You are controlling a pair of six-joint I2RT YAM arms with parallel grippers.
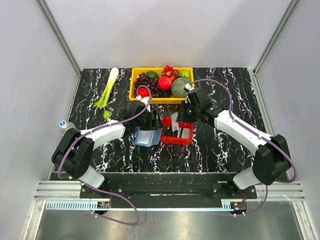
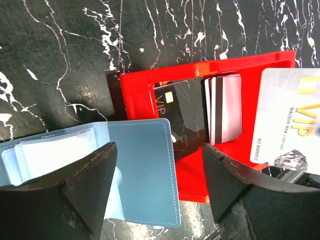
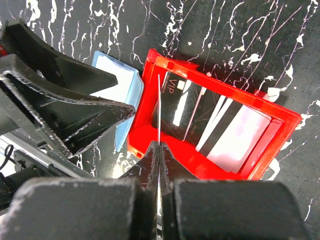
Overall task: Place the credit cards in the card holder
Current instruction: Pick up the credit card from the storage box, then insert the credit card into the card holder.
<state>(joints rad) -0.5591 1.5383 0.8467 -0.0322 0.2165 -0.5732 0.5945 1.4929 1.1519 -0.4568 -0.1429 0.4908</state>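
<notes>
The blue card holder (image 1: 146, 137) lies open on the table, its pale clear pockets (image 2: 47, 150) to the left of its blue cover (image 2: 142, 165). My left gripper (image 2: 159, 185) is open and empty, its jaws straddling the cover's right edge. The red tray (image 1: 175, 140) lies just right of it and holds a dark VIP card (image 2: 180, 112) and white and grey striped cards (image 2: 225, 107). My right gripper (image 3: 159, 149) is shut on a white VIP card (image 2: 287, 125), seen edge-on in the right wrist view (image 3: 158, 105), above the tray's left end (image 3: 150, 65).
A yellow basket (image 1: 161, 99) of fruit stands at the back centre, just behind both grippers. A green leek (image 1: 107, 92) lies at the back left. A small bottle (image 1: 63, 124) stands at the table's left edge. The two grippers are close together.
</notes>
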